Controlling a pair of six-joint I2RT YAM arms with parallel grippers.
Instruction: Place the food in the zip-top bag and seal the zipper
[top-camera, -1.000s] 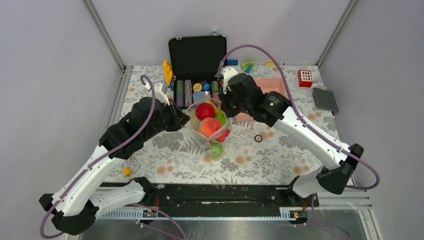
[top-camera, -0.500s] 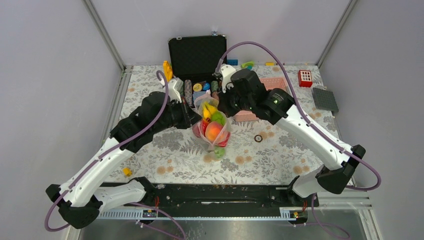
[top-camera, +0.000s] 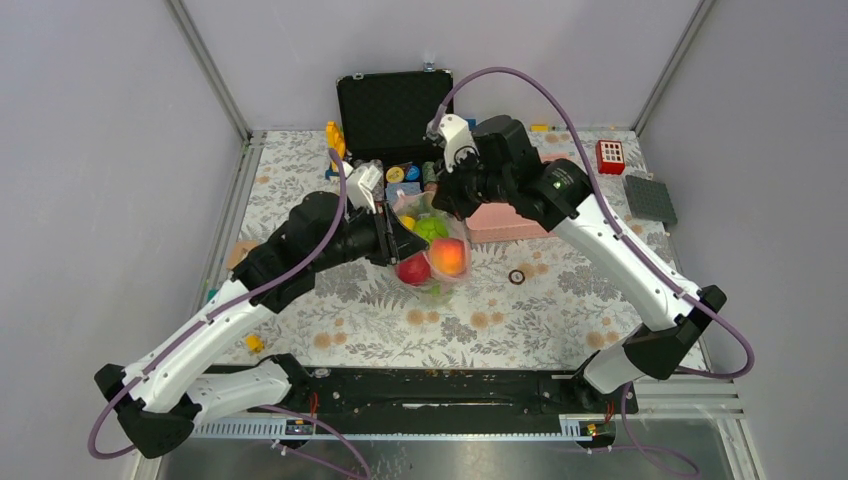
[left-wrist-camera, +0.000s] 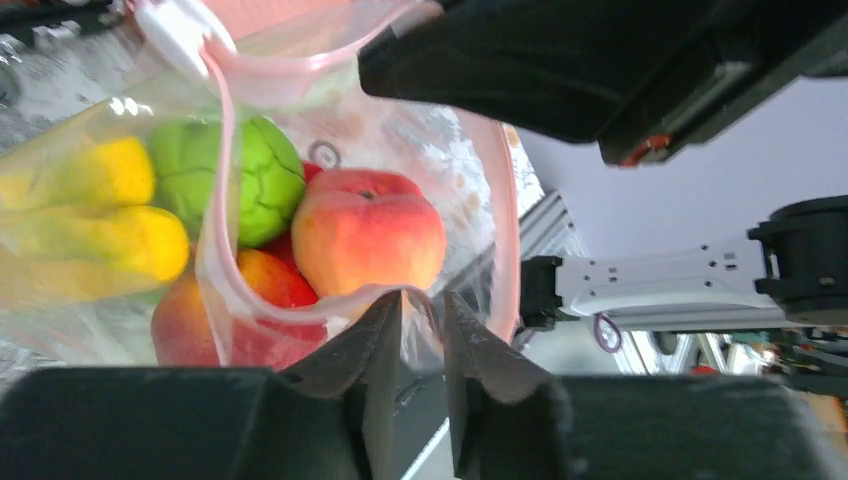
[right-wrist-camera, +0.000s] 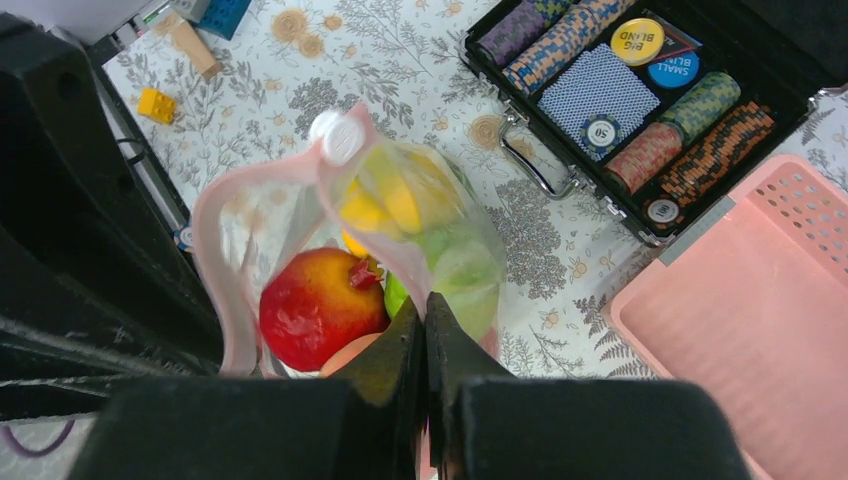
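The zip-top bag (top-camera: 432, 248) hangs lifted between my two grippers, its mouth open. The food is inside it: a peach (left-wrist-camera: 368, 235), a green cabbage (left-wrist-camera: 250, 180), yellow bananas (left-wrist-camera: 120, 210) and a red fruit (right-wrist-camera: 320, 305). The pink zipper strip (left-wrist-camera: 222, 190) loops round the mouth, with its white slider (right-wrist-camera: 338, 137) at one end. My left gripper (left-wrist-camera: 420, 300) is opening at the bag's near edge, with plastic between the fingers. My right gripper (right-wrist-camera: 425, 305) is shut tight on the opposite pink edge. In the top view the left gripper (top-camera: 395, 240) is at the bag's left and the right gripper (top-camera: 447, 205) is above it.
An open black poker chip case (top-camera: 392, 110) stands just behind the bag. A pink mesh basket (top-camera: 520, 215) lies under the right arm. A small ring (top-camera: 516, 276), a red block (top-camera: 610, 156), a grey plate (top-camera: 650, 198) and a yellow brick (top-camera: 254, 343) lie on the floral cloth.
The right gripper has risen a little with the bag. The left arm has moved right towards the right gripper, and the food has settled lower in the bag.
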